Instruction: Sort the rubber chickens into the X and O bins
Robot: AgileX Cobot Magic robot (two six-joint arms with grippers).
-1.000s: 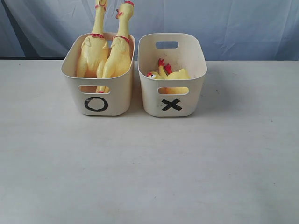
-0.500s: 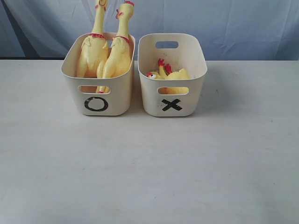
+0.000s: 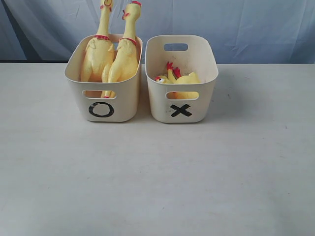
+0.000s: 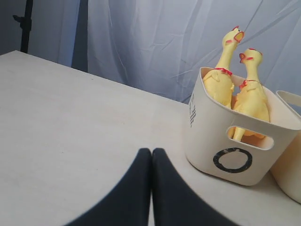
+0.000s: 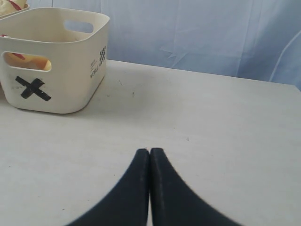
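Note:
Two long rubber chickens stand upright side by side in the O bin, necks rising above its rim. In the X bin lie small rubber chickens, heaped low against the near wall. The left wrist view shows the O bin with its two chickens, and my left gripper shut and empty over bare table, short of that bin. My right gripper is shut and empty too, well away from the X bin. Neither gripper shows in the exterior view.
The two bins stand side by side at the back of a pale table. A blue-grey curtain hangs behind the table's far edge. A dark stand rises beyond the table in the left wrist view.

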